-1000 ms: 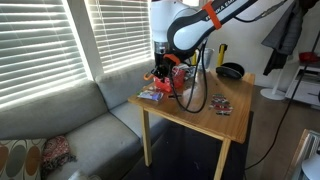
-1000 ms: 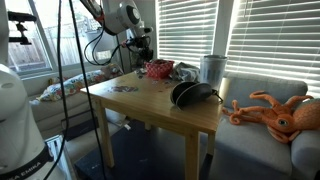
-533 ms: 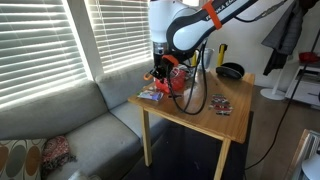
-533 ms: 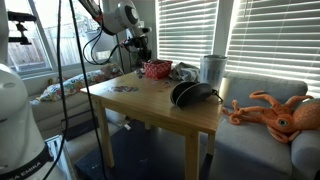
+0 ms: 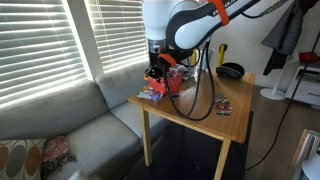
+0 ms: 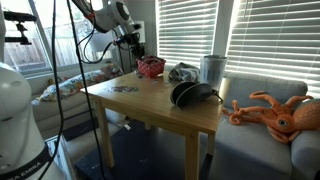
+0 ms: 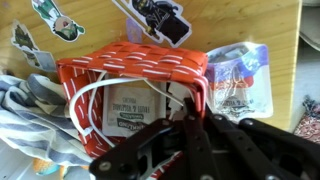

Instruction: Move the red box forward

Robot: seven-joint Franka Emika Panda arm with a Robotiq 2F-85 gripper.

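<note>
My pincer (image 7: 193,128) comes in from the bottom edge of the wrist view. Its two dark fingers (image 7: 178,135) stand narrow, close together on the near wall of the red box (image 7: 130,68), and they look clamped on that wall. The box spreads away from the fingertips, ahead and a little to the left in this view. It has woven red sides with white stripes. Inside it, just beyond the fingertips, I see a looped white cable (image 7: 92,100) and a small packet with a dark label (image 7: 130,110).

Right of the pincer, just beside the box, a flat blue-and-orange packet (image 7: 240,80) lies on the wooden table (image 7: 250,20). Left of the pincer there is blue-and-white striped crumpled cloth (image 7: 25,115) against the box's side. Beyond the box's far wall several stickers (image 7: 160,15) lie on the wood.

In both exterior views the box (image 5: 172,82) (image 6: 151,67) sits directly under the pincer (image 5: 160,72) (image 6: 138,52), at the window side of the table (image 6: 150,105). I cannot tell whether its base touches the tabletop. A group of flat stickers lies well apart from the pincer, nearer the table's open edge
</note>
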